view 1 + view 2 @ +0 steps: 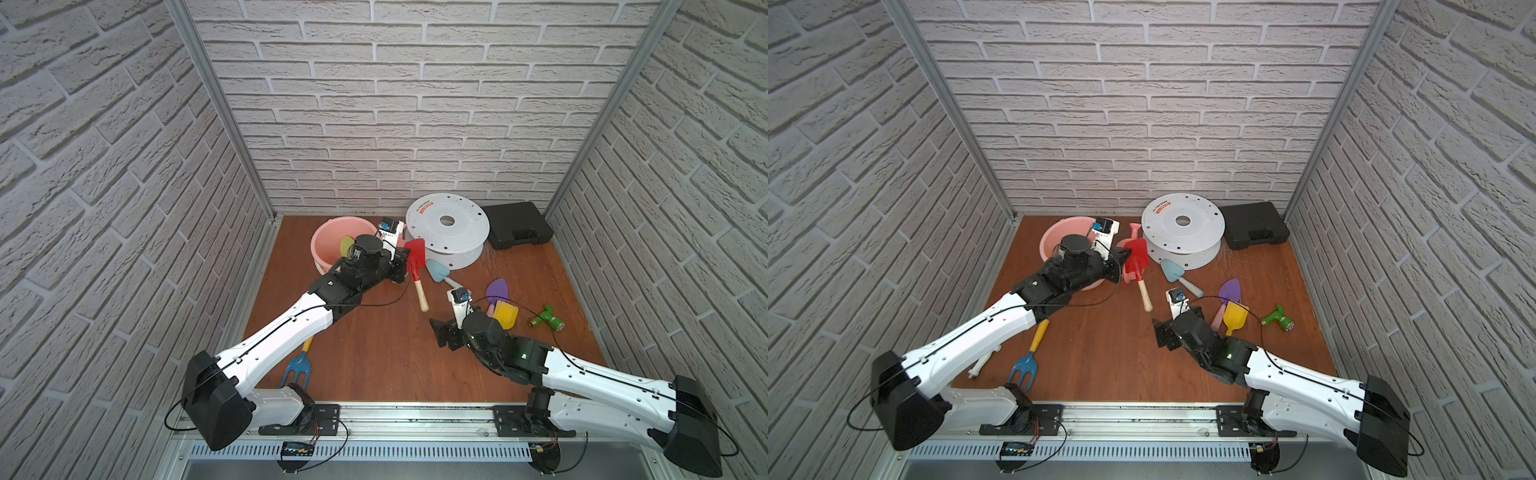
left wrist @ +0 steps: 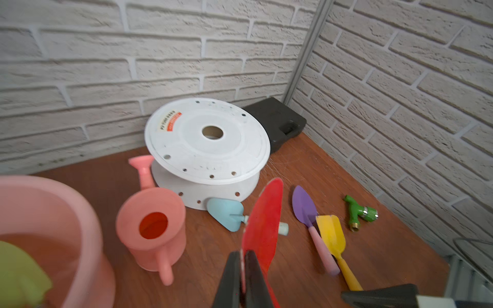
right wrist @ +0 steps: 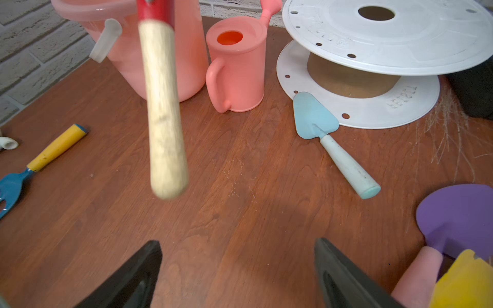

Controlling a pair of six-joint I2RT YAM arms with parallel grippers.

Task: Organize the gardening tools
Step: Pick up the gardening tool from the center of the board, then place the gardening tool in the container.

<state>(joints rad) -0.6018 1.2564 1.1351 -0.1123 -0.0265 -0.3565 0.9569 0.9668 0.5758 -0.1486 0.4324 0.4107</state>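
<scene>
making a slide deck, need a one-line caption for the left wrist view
The left gripper pinches the red trowel by its blade, pink watering can and white spool beyond.

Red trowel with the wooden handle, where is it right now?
In both top views the red trowel hangs from the left gripper, which is shut on its blade, between the pink bucket and the white spool.

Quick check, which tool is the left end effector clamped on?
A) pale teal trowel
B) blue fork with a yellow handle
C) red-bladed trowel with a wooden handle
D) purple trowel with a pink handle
C: the left end effector is shut on the blade edge of the red-bladed trowel with a wooden handle, seen in the left wrist view.
</scene>
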